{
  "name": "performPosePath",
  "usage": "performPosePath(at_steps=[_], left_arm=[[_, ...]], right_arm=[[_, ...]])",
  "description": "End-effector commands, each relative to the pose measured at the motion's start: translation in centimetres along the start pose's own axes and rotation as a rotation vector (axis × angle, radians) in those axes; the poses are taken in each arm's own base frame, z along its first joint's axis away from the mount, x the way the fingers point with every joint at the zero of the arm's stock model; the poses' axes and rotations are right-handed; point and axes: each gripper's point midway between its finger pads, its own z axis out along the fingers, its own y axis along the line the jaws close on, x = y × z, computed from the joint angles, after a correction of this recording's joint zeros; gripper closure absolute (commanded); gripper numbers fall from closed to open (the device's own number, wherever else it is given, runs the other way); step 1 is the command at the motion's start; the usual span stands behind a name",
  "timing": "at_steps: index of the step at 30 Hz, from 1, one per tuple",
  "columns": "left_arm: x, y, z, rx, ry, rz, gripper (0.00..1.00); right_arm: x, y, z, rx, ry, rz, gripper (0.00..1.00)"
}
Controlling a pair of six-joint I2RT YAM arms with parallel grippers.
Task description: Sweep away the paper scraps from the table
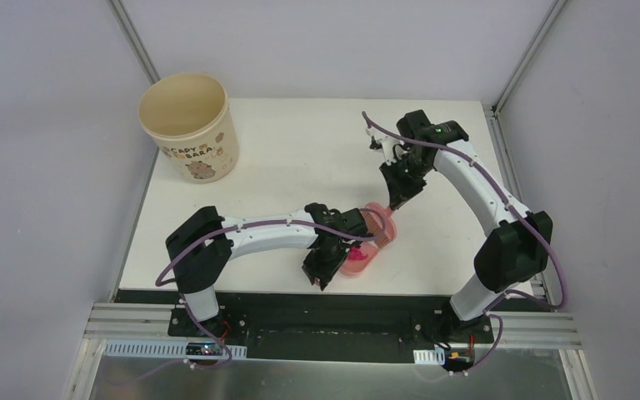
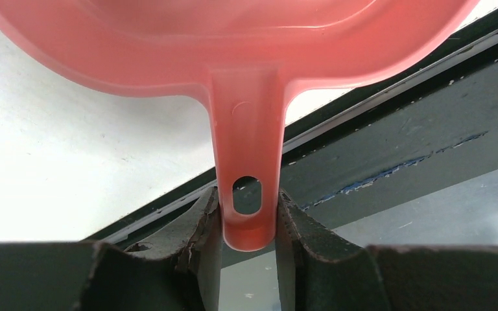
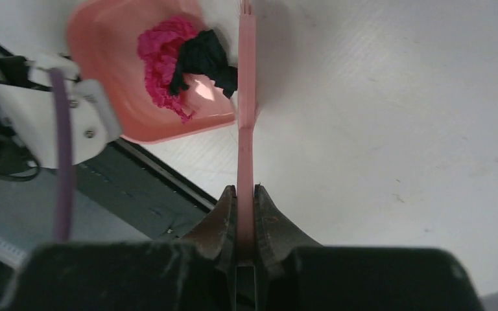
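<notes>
We find the left gripper (image 2: 248, 210) closed on the dustpan (image 2: 233, 52) handle, holding it at the front edge of the table (image 1: 283, 158). The right gripper (image 3: 245, 197) is clamped on the brush (image 3: 246, 84), set across the dustpan's mouth, in our judgement as a barrier. The paper scraps (image 3: 175, 58) we can see, magenta and dark, lie inside the dustpan. We judge that emptying into the bucket (image 1: 190, 125) comes next.

Even, diffuse overhead light, soft shadows. White table (image 1: 300, 150) nearly blown out in left wrist view. Both wrist views: foreground dark and blurred. Translucent dustpan (image 2: 246, 58) glows, soft focus.
</notes>
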Motion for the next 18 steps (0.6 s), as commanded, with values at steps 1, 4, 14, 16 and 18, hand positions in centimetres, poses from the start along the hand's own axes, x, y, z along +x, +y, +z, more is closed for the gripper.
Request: performPosePath(at_steps=[1,4,14,16,18], left_arm=[[-1.5,-1.7,-0.7,0.054,-0.049,0.017,1.00],[-1.6,-1.6,-0.8,0.053,-0.062,0.020,1.00],[-2.6,-0.9,-3.2,0.049,-0.232,0.007,1.00],[-2.9,-0.7,-3.7,0.046,-0.273,0.009,1.00],[-3.1,-0.6,-4.1,0.052,-0.308,0.013,1.00]], right_arm=[[-1.1,4.8,-1.5,-0.211,-0.064,0.032,1.00],[-1.2,5.4,-2.7,-0.225,-0.085,0.029,1.00],[0.6,5.3,-4.3,-0.189,-0.044,0.014,1.00],[0.8,5.4,-5.1,-0.183,-0.050,0.000,1.00],[0.9,5.5,-5.6,-0.176,-0.066,-0.008,1.00]])
